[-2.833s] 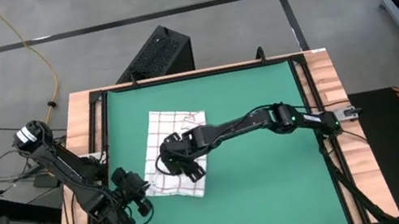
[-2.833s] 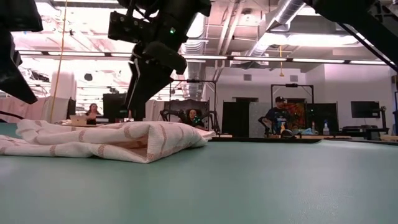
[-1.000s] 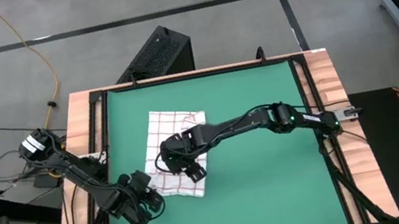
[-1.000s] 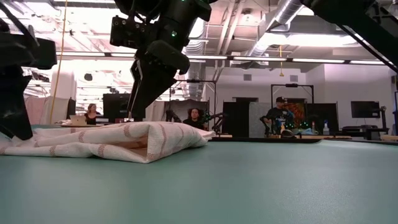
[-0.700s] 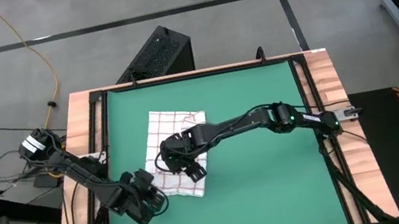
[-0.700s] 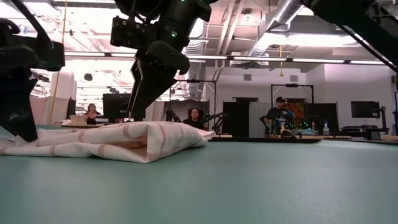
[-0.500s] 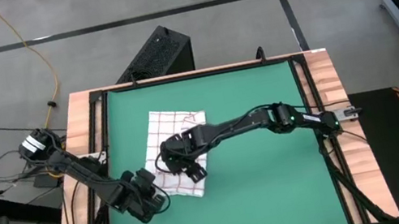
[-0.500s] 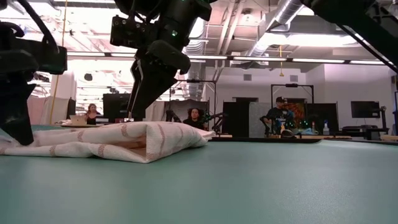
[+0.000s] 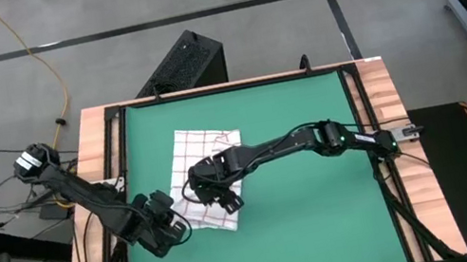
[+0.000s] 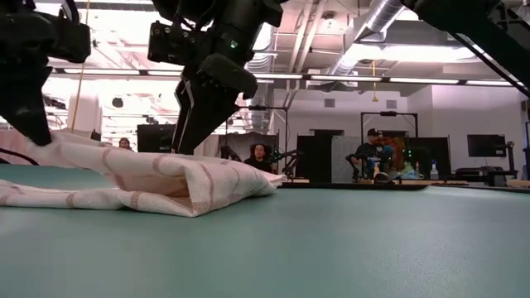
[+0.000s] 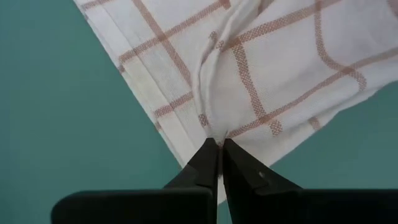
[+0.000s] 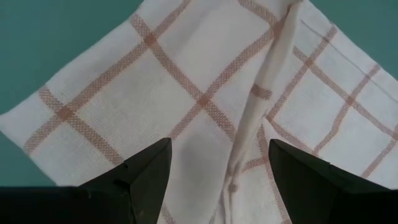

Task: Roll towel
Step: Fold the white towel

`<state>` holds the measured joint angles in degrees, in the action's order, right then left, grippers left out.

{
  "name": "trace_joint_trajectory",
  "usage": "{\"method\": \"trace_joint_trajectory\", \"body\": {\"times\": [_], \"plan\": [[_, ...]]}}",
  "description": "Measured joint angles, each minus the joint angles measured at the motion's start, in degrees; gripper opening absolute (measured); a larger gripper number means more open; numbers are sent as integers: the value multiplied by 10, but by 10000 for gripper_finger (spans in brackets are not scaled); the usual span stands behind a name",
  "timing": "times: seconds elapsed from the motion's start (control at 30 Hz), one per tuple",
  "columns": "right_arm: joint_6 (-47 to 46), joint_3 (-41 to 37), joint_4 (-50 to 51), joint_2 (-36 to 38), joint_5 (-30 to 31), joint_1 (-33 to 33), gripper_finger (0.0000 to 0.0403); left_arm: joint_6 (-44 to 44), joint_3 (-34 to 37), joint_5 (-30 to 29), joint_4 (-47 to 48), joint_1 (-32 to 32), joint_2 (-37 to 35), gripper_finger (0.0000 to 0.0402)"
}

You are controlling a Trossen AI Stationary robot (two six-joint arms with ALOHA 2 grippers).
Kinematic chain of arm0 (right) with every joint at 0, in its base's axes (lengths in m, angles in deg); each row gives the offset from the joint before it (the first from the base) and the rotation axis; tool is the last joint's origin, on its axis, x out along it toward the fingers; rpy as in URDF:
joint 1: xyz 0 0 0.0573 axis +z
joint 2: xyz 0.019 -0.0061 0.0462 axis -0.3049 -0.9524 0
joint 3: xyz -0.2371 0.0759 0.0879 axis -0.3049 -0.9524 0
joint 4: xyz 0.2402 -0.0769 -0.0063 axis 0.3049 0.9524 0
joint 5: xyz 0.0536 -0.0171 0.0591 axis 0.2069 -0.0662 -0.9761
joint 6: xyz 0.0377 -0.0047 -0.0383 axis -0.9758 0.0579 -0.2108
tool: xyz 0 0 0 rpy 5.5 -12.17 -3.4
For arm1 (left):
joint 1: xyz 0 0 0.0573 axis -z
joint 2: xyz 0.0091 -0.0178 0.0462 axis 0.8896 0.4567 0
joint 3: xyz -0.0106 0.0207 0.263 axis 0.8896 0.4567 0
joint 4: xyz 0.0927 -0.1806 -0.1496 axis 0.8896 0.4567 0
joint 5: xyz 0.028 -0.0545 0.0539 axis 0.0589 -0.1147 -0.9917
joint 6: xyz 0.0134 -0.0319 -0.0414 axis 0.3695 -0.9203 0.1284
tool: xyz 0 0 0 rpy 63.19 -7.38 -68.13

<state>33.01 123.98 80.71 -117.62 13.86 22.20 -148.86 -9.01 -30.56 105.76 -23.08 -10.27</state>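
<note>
The white towel (image 9: 209,147) with thin red checks lies partly folded on the green mat (image 9: 325,211), left of the middle. My left gripper (image 9: 178,220) is shut on the towel at its near left edge and holds that part raised; this shows in the low view (image 10: 40,136) and the left wrist view (image 11: 217,142). My right gripper (image 9: 209,189) is open and stands over the towel's middle, fingers pointing down (image 10: 186,136). Its two fingers are wide apart over the cloth (image 12: 219,149). My left gripper pinches a gathered ridge of cloth (image 11: 213,132) between its two fingers, close to the towel's hemmed edge. The fingers point down from above. The pinched part (image 10: 62,149) is lifted and slopes down to the rest, which lies on the mat. My right gripper's fingers (image 10: 184,116) reach down to the towel's top behind its fold; I cannot tell whether they touch it.
The mat sits in a black frame on a wooden table (image 9: 381,95). Bare mat lies to the right and near side of the towel. A black box (image 9: 183,63) stands on the floor beyond the far edge. People sit in the room behind (image 10: 368,153).
My left gripper has come to the towel's near left edge, taken hold of it and gone up. That part of the towel has risen off the mat with it, while the folded part under my right gripper has stayed in place.
</note>
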Motion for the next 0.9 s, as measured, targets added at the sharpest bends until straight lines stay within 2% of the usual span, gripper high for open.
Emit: {"method": "trace_joint_trajectory", "body": {"times": [0.43, 0.7, 0.9], "plan": [[-2, 0, 13, 0, -1, 0, 290, -89, 13, 16, 6, 45, 3, 0], [3, 0, 14, 0, -74, 10, 290, -104, 13, 23, 45, 53, 4, 0], [20, 0, 29, 0, -23, -15, 290, -111, 14, 32, 63, 66, 4, 0]]}}
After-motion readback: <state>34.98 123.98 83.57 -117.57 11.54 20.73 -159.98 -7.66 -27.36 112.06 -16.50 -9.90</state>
